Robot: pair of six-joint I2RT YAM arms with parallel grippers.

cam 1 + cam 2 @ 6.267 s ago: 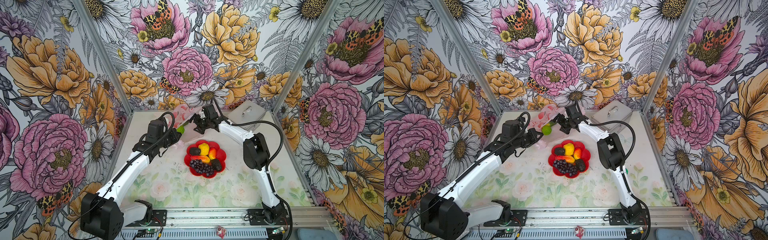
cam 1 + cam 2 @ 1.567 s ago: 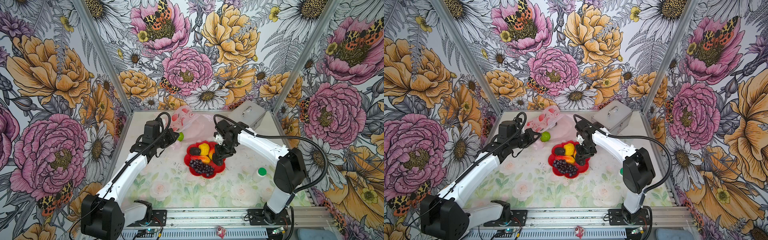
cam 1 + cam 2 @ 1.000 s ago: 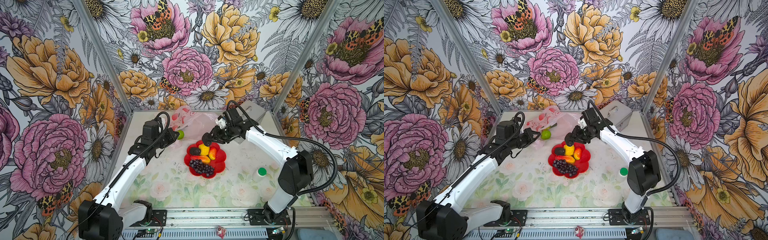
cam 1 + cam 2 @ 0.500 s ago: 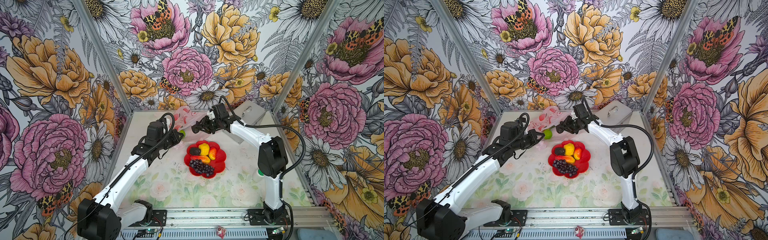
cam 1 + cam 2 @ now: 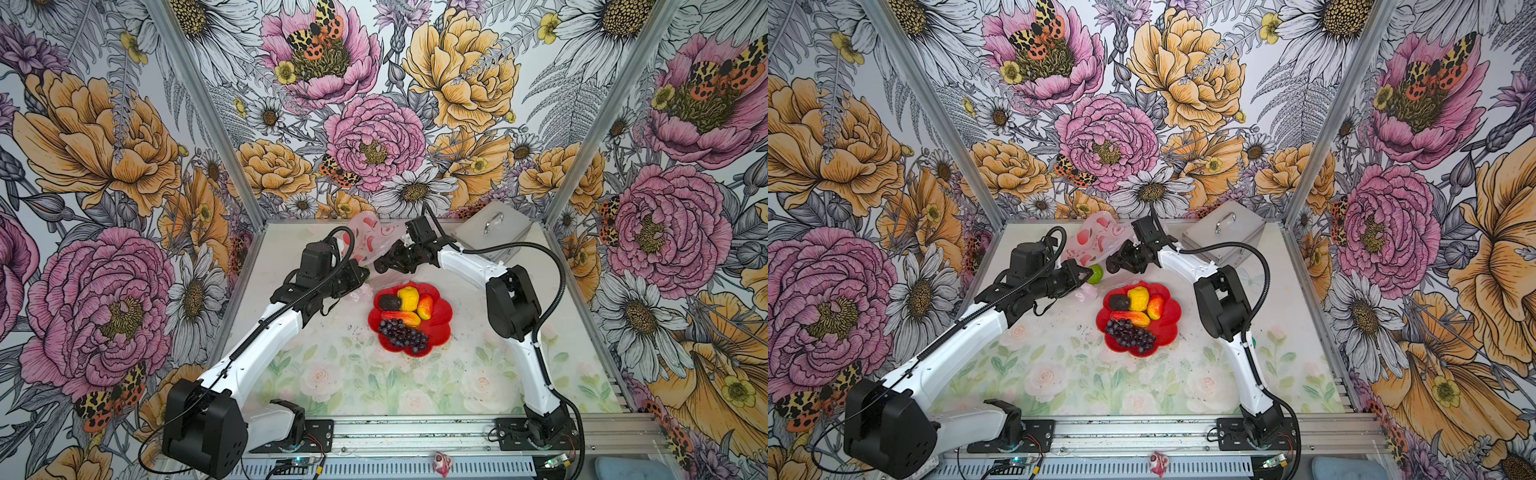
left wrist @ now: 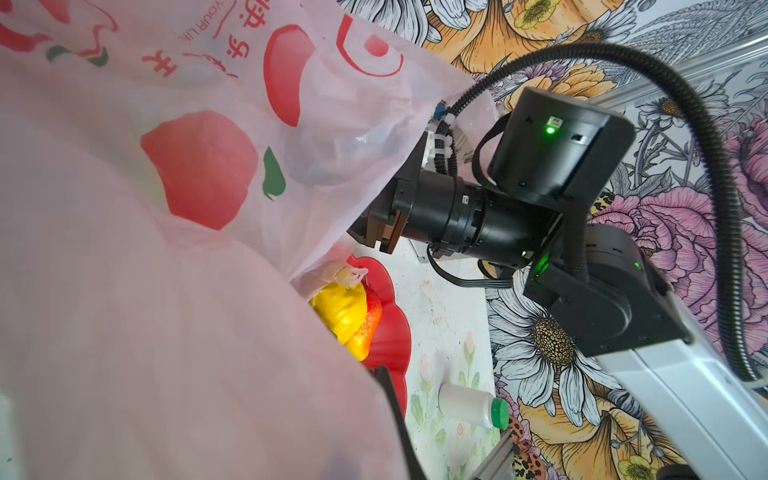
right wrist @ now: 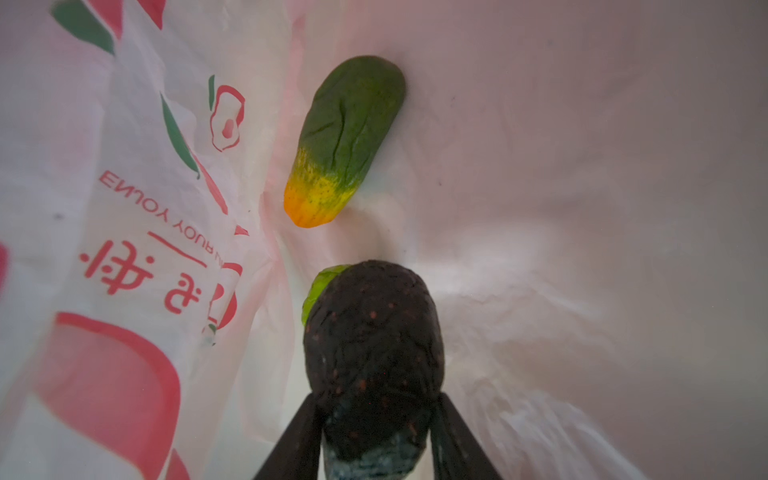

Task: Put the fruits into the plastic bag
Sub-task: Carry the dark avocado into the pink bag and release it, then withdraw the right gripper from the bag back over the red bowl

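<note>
The pale pink plastic bag (image 5: 368,239) lies at the back of the table. My left gripper (image 5: 360,272) is shut on its edge and holds the mouth up; one finger (image 6: 390,399) shows beside the film. My right gripper (image 5: 380,264) is inside the mouth, opening around a dark avocado (image 7: 370,345). Deeper in the bag lie a green-orange mango (image 7: 345,137) and a green ball (image 5: 1097,273). On the red plate (image 5: 440,328) are a yellow fruit (image 5: 408,298), another avocado (image 5: 388,302), two red-orange fruits (image 5: 424,306) and a grape bunch (image 5: 405,332).
A silver metal case (image 5: 490,230) stands at the back right, just behind my right arm. A white bottle with a green cap (image 6: 469,405) lies on the table to the right of the plate. Floral walls close in the table on three sides.
My right gripper lifted a dark avocado off the plate and carried it back and left into the bag's mouth. My left gripper stayed shut on the bag.
</note>
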